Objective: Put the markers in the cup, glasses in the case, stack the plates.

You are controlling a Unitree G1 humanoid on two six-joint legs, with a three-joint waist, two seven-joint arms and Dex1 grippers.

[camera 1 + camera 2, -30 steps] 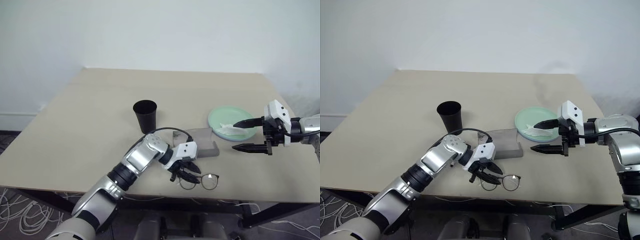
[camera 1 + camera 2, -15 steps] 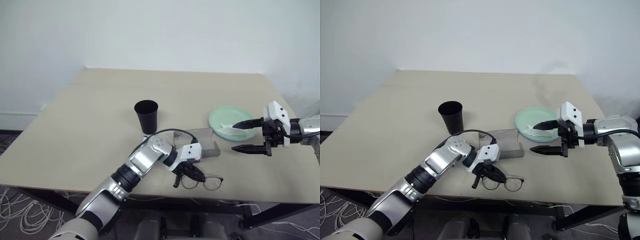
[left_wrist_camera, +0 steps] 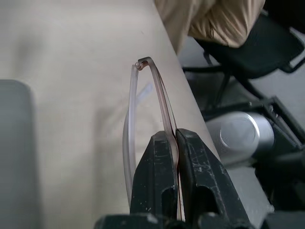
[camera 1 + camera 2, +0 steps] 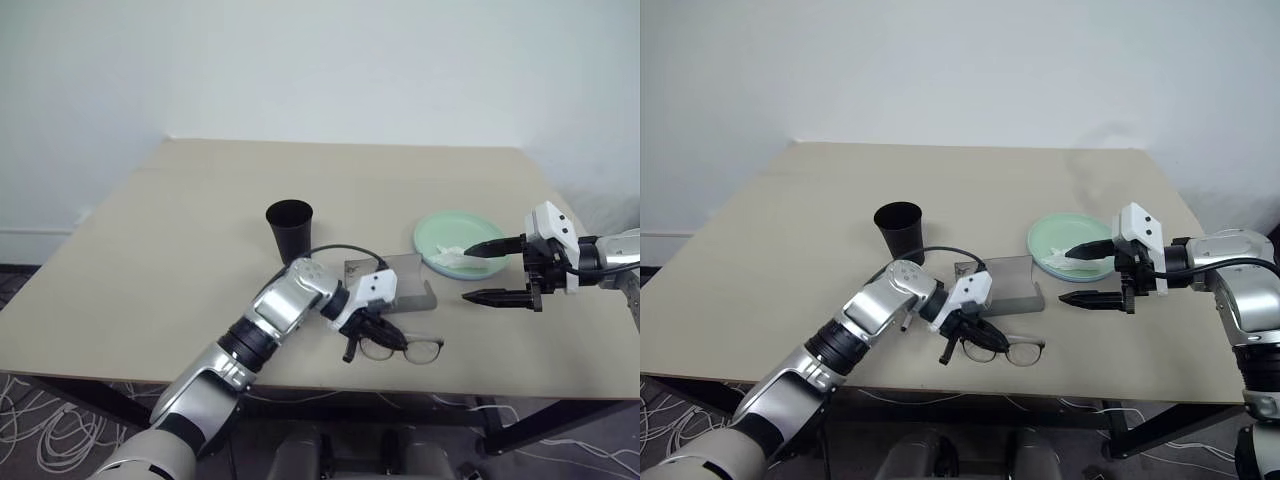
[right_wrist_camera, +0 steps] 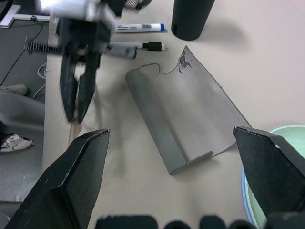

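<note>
No readable brand, label or writing on anything you had in view. Cup [image 4: 290, 230] stood upright at about 11 o'clock from the case [image 4: 391, 284]; its inside was not visible. Case lay open and flat on the tabletop [image 4: 200, 230], nothing in it. Mint green plate [image 4: 455, 238] sat at the case's 2 o'clock, a crumpled white tissue [image 4: 450, 257] on it, with a light blue rim just showing under its near edge.

Your left tool [image 4: 372, 330] was pressed together, pinching the glasses [image 4: 402, 348] by the front frame; the left wrist view showed the frame clamped between both fingers [image 3: 157, 181]. The glasses were at the near tabletop edge, 6 o'clock from the case, lenses toward 3 o'clock from the tool.

Your right tool [image 4: 493, 270] was spread wide, holding nothing, hovering just beside the plate's near-right rim.

Both markers [image 5: 138, 27] lay side by side near the cup in the right wrist view, one blue-capped, one black-capped.
</note>
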